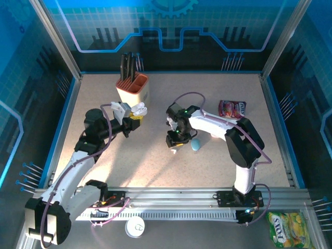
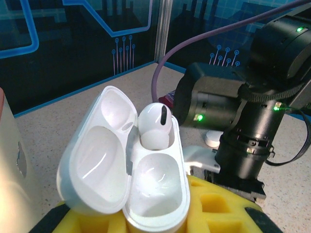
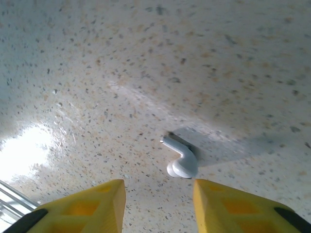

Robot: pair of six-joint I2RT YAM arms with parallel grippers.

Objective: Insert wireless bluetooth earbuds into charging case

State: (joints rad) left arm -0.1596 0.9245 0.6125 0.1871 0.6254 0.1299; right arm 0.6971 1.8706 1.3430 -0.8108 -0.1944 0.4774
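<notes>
Left arm: the left gripper (image 1: 135, 117) is raised over the left-centre of the counter (image 1: 233, 161), just in front of an orange-and-white holder (image 1: 132, 89) with black handles standing in it. Its yellow fingers (image 2: 214, 204) are pressed against the sides of the charging case (image 2: 155, 194), pinching it at the base. The case is held upright with its hinged lid (image 2: 95, 160) swung open to the left.

Case contents: the far socket carries the seated earbud (image 2: 155, 124), white, with a dark oval slot facing up. The near socket is empty and shows only its glossy white interior.

Centre: the right gripper (image 1: 175, 143) points down at the middle of the counter, low over the surface. In the right wrist view its two yellow fingers (image 3: 92, 206) are spread, with bare counter between them and nothing clamped. The loose earbud (image 3: 181, 162) lies on the counter just beyond the gap, nearer the right-hand finger, its stem pointing up-left and its bud end towards the gripper. It touches neither finger.

Right of centre: a small blue egg-shaped object (image 1: 195, 145) rests on the counter just beside the right gripper. A red packet (image 1: 232, 108) lies farther back, behind the right arm's forearm.

Near edge: a white round disc (image 1: 135, 226) sits in front of the rail near the left arm's base. A yellow-green packet (image 1: 288, 228) lies at the near right corner, outside the counter's frame.
</notes>
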